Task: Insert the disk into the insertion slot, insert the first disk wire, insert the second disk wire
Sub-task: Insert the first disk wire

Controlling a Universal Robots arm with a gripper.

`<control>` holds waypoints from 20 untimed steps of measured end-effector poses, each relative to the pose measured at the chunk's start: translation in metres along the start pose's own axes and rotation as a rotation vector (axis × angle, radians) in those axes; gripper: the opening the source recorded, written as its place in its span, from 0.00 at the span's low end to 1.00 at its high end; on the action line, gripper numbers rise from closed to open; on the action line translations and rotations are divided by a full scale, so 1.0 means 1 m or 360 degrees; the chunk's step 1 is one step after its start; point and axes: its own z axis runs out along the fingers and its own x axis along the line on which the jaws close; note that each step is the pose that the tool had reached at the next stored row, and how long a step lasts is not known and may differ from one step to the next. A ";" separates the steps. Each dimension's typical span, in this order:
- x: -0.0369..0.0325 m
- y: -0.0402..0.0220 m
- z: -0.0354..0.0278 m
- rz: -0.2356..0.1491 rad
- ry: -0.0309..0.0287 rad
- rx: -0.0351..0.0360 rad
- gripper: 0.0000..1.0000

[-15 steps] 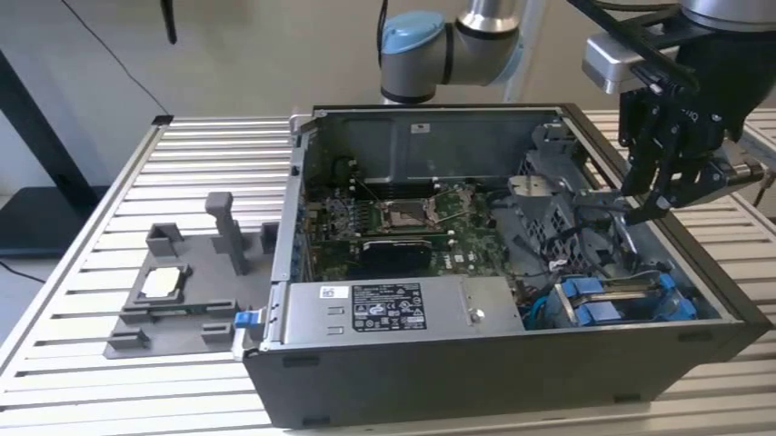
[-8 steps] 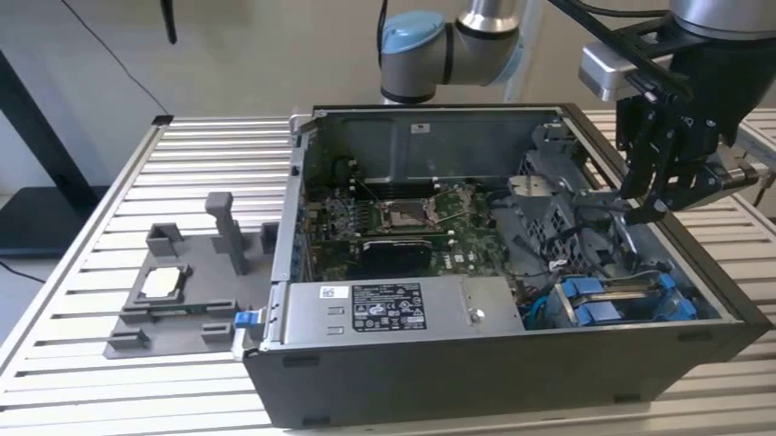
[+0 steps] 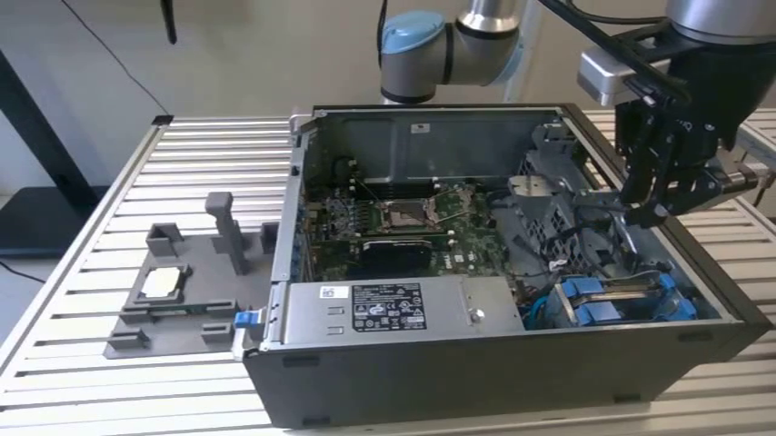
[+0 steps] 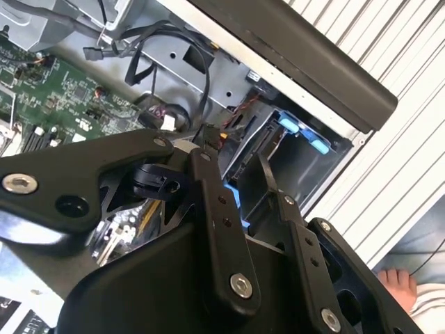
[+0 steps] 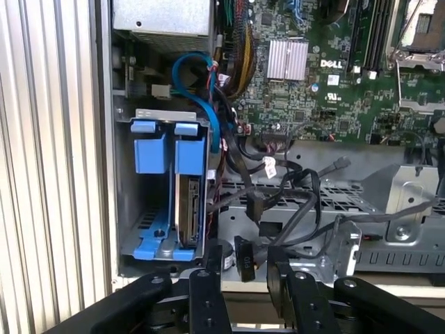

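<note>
Your gripper (image 5: 245, 252) hangs with its fingers apart near the insertion slot (image 5: 124, 209), and the disk (image 5: 189, 209) sits inside that slot. Loose black cables (image 5: 292, 184) crowd the room beside it.

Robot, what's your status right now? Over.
Gripper open, over the case. Disk seated in insertion slot. Loose black cables beside it.

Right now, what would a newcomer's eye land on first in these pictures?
Probably the open dark computer case on the slatted metal table, its green motherboard exposed in the middle. Then the bright blue plastic carrier frames in the grey metal drive cage at the case's corner, and the black gripper hanging over the case at the exterior view's right.
</note>
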 end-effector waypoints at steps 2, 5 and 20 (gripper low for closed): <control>-0.0002 0.0003 0.0014 -0.0001 0.00066 0.0000 0.40; -0.0008 0.0005 0.0028 -0.0003 0.00069 0.0000 0.40; -0.0009 0.0006 0.0032 -0.0010 0.00055 -0.0001 0.20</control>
